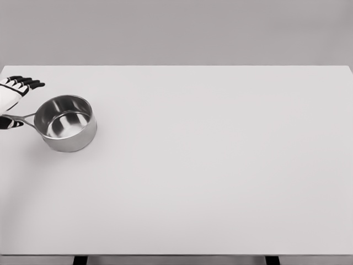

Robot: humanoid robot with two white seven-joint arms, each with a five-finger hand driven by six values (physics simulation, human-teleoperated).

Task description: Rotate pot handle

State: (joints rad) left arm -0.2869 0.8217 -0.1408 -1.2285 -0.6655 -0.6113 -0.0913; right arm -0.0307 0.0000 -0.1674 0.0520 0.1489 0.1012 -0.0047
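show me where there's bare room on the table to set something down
The table is bare from the pot rightward to its right edge, and along the front. It is crowded only at far left, where the left hand meets the pot handle.

Standing by, I am counting the following. Pots: one steel pot (66, 122) is sitting upright on the table's left side, bearing one straight handle (22, 117) that is pointing left. Tables: one white table (209, 165) is carrying everything in view. Table legs: two dark legs are showing below the near edge. Hands: one hand (14, 99) is showing at the left edge, black fingers spread, with the thumb lying at the handle.
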